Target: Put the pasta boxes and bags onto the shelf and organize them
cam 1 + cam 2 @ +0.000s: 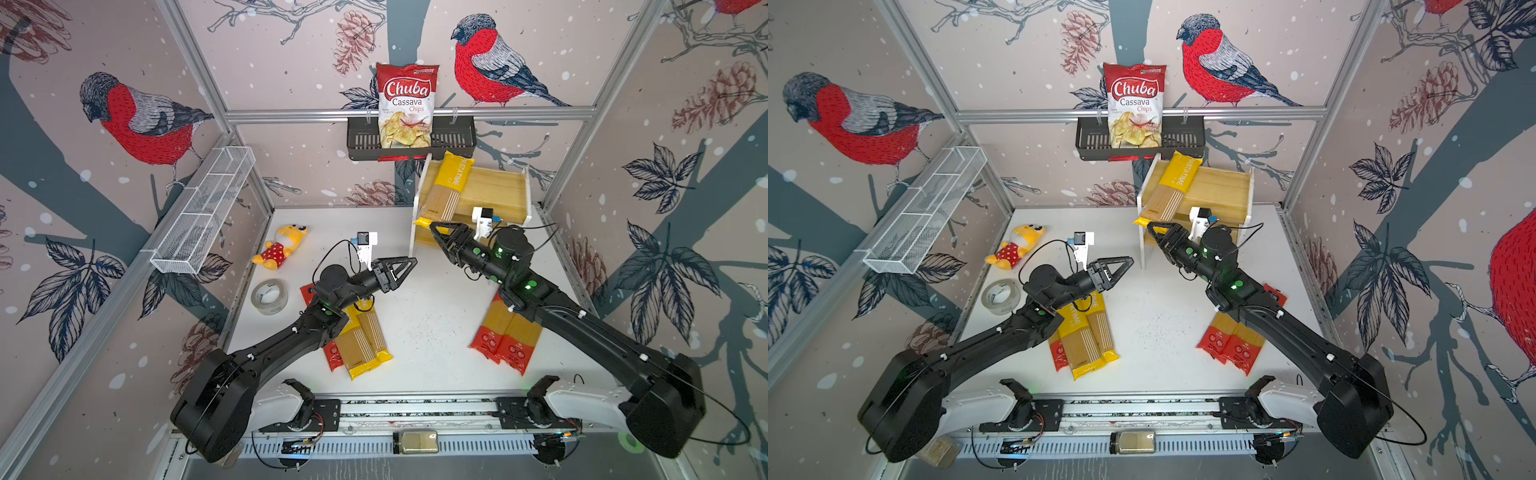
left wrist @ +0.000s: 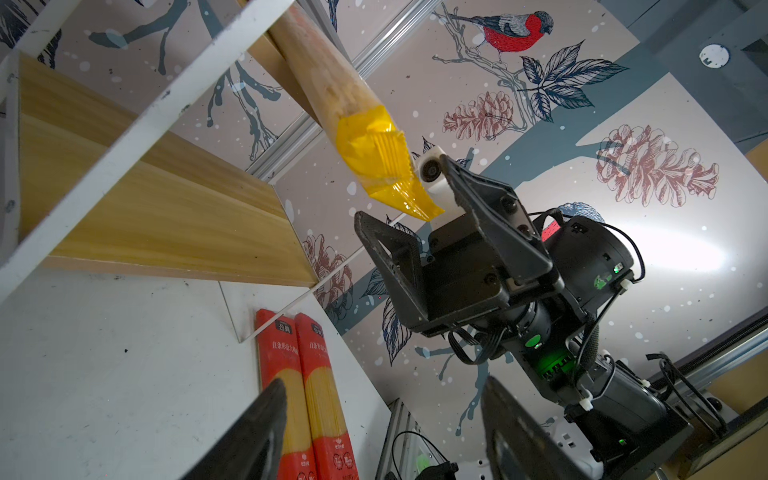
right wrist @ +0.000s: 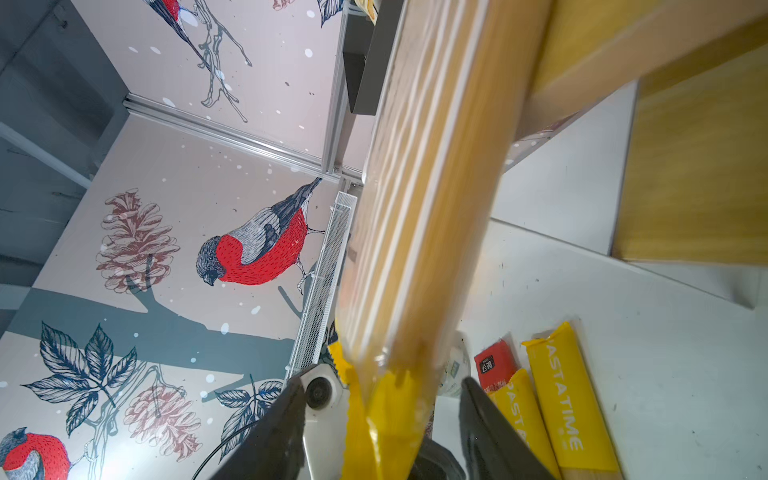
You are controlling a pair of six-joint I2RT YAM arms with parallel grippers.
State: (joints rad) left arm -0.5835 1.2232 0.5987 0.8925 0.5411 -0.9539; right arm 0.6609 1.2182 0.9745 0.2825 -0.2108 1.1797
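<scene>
Looking at this one, it all hinges on how the long flat yellow "PASTATIME" spaghetti packet [image 1: 451,187] with the clear window sits against the right gripper [image 1: 434,228]. The packet lies on the upper board of the two-tier light wood shelf [image 1: 498,187] with white side panels, close to the panel on the left in both top views. Its long axis runs from the gripper away toward the back wall, a bit skewed. The near crimped yellow end sticks out past the board's front edge into open air.

That end sits right between the right gripper's fingers. They're spread, with a gap on each side in the right wrist view, so nothing's pinched as far as I can see. The packet is dead ahead of the jaws, lengthwise. My guess is the next move is either backing out along that same line or nudging the packet further in, since the overhang looks tippy.

The left gripper [image 1: 409,272] hangs over mid-table, jaws apart and empty, well apart from the shelf, so the right arm is clearly nearer. The rest lie flat on the white table [image 1: 428,324]. Two yellow packets [image 1: 365,340] and a red-ended packet [image 1: 334,357] are under the left arm, and two red-ended packets [image 1: 505,343] are under the right.
</scene>
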